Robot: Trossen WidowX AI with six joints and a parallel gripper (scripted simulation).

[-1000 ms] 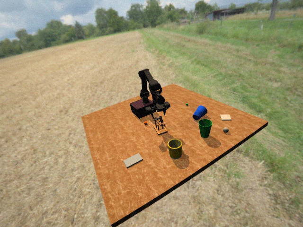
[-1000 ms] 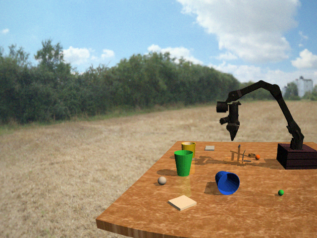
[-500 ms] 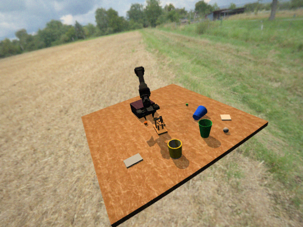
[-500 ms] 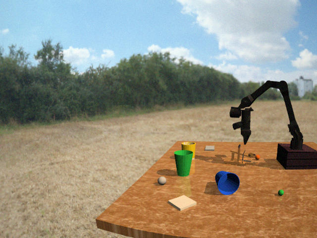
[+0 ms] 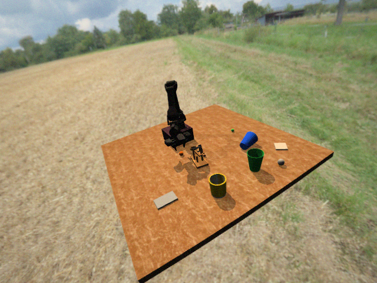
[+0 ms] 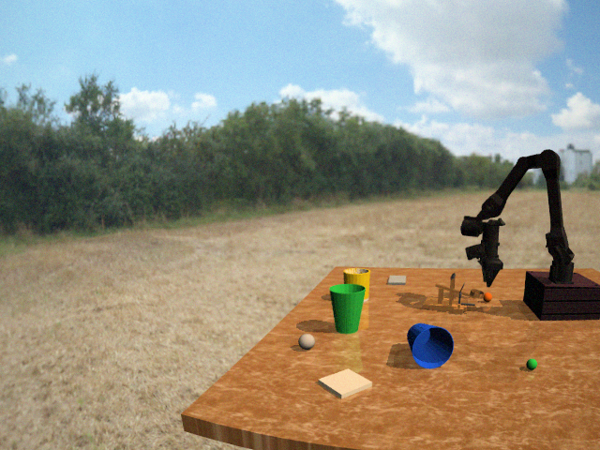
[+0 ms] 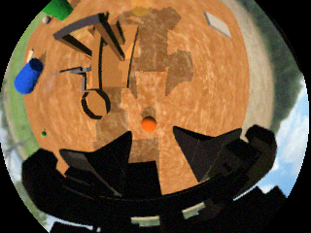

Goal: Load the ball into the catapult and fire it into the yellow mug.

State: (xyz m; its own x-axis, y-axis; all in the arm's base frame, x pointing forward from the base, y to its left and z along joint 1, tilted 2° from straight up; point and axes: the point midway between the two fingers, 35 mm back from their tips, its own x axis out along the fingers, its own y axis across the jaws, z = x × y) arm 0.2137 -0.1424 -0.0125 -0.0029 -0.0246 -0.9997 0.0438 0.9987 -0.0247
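Note:
The orange ball rests on the table beside the catapult's cup end. My gripper points down above the ball, open and empty, with its fingertips apart on either side of the ball in the wrist view. The wooden catapult stands on the table, its empty ring-shaped cup near the ball. The yellow mug stands upright beyond the catapult, away from the arm's base.
A green cup stands upright; a blue cup lies on its side. A grey ball, a small green ball, a grey tile and a beige tile lie around.

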